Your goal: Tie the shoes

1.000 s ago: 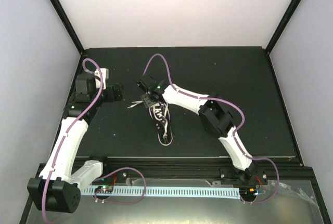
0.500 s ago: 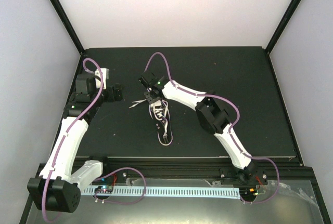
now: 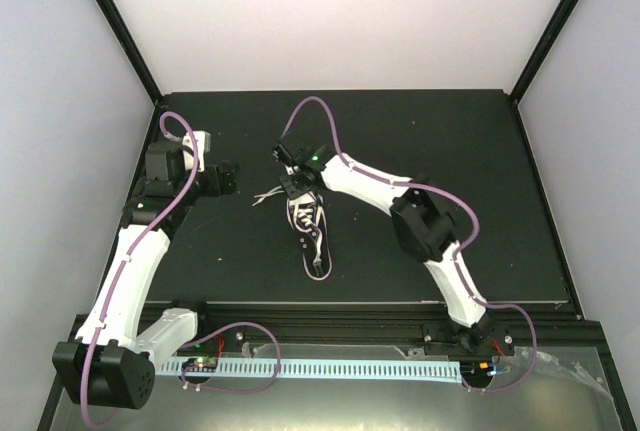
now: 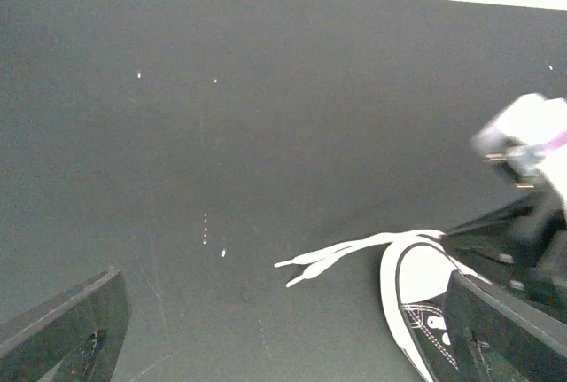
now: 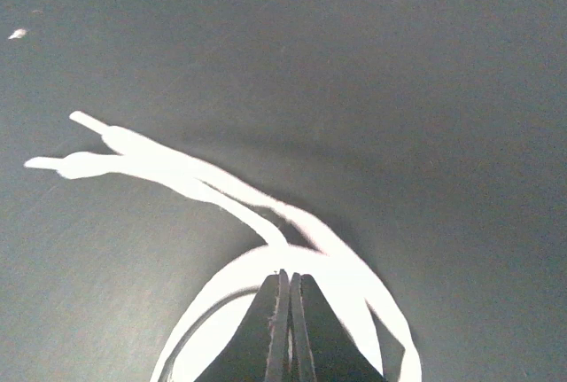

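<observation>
The shoe [image 3: 311,238], a small black sneaker with a white toe cap, lies mid-table with its toe pointing away from the arm bases. Its white laces [image 3: 267,195] trail off the toe to the left. My right gripper [image 3: 296,191] sits over the toe. In the right wrist view it [image 5: 289,276] is shut, and one lace strand [image 5: 257,222] runs in to its fingertips above the toe cap [image 5: 354,298]. My left gripper [image 3: 228,177] hangs left of the shoe. It [image 4: 283,315] stands wide open and holds nothing, with the lace ends [image 4: 306,268] and toe cap [image 4: 416,271] ahead of it.
The black mat [image 3: 480,171] covers the table between white walls. A black rail [image 3: 340,313] runs along the near edge by the arm bases. The right arm's wrist [image 4: 532,134] shows blurred at the right of the left wrist view.
My right gripper has gone from open to shut over the shoe's toe and shifted slightly away from the arm bases. The lace ends slid a little right. The left arm has not moved.
</observation>
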`<state>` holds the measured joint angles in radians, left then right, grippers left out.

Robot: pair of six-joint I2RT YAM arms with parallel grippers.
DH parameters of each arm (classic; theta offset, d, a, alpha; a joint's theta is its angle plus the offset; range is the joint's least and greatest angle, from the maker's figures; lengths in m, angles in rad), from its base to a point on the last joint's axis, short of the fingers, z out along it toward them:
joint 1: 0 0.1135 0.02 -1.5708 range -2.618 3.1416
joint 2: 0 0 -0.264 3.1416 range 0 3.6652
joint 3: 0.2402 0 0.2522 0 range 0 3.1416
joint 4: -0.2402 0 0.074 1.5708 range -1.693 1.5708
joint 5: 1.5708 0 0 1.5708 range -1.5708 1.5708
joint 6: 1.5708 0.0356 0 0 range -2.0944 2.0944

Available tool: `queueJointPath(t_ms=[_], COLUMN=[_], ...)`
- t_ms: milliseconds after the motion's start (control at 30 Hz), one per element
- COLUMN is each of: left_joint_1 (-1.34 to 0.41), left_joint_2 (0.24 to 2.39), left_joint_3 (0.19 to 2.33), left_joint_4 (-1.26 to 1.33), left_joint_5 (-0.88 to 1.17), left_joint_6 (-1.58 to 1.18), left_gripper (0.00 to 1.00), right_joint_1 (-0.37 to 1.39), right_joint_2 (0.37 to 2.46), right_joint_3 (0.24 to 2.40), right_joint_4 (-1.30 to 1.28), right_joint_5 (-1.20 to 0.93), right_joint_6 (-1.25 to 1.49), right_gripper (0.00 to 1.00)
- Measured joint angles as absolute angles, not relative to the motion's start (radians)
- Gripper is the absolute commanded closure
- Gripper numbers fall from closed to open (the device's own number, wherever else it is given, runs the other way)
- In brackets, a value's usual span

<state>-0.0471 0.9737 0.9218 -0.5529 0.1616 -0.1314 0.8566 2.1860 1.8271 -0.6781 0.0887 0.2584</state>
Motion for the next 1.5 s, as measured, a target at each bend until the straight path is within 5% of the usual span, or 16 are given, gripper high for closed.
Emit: queueJointPath(t_ms=[300,500,733,867,1167,1500], left_joint_1=[-0.047,-0.047,-0.047,-0.047,-0.047,-0.047], left_joint_2=[0.978,0.985,1.005,1.008,1.009,1.009], left_joint_3=[0.921,0.921,0.920,0.920,0.920,0.915], left_joint_4=[-0.552,-0.552,-0.552,-0.552,-0.552,-0.552], left_joint_5=[0.162,0.161,0.161,0.160,0.160,0.161], left_joint_6=[-0.131,-0.131,-0.131,-0.131,-0.130,-0.130], left_gripper=[0.01,0.01,0.01,0.01,0.01,0.01], right_joint_1=[0.866,1.008,1.180,1.146,0.855,0.750], right_joint_2=[1.742,1.725,1.784,1.742,1.578,1.766], right_joint_3=[1.357,1.185,1.185,1.182,1.076,1.029], right_joint_4=[-0.448,-0.356,-0.343,-0.362,-0.278,-0.188], right_joint_5=[-0.134,-0.194,-0.165,-0.078,-0.083,-0.195], right_joint_6=[0.324,0.377,0.400,0.403,0.480,0.596], right_gripper=[0.98,0.93,0.35,0.23,0.25,0.36])
